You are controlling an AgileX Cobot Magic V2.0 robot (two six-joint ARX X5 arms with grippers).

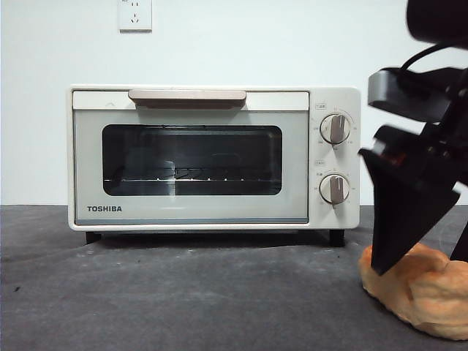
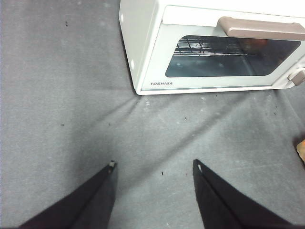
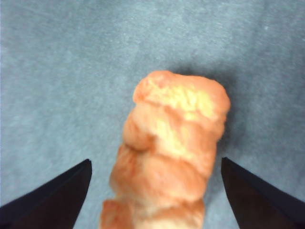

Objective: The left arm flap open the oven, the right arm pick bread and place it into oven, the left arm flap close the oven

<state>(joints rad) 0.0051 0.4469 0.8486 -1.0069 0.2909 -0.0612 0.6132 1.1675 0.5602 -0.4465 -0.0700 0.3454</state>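
Note:
The cream-white TOSHIBA oven (image 1: 212,157) stands on the grey cloth with its door shut and its beige handle (image 1: 187,96) at the top. The orange-brown bread (image 1: 420,292) lies on the cloth at the front right, beside the oven. My right gripper (image 1: 420,256) hangs just over it, open, with a jaw on either side of the bread (image 3: 171,143) in the right wrist view (image 3: 156,161); I see no contact. My left gripper (image 2: 154,163) is open and empty above bare cloth, well in front of the oven (image 2: 157,62) near its left corner.
Two round knobs (image 1: 335,129) sit on the oven's right panel. A wire rack (image 1: 183,178) shows through the window. A wall socket (image 1: 134,14) is on the white wall behind. Grey cloth (image 1: 183,292) covers the table in front of the oven.

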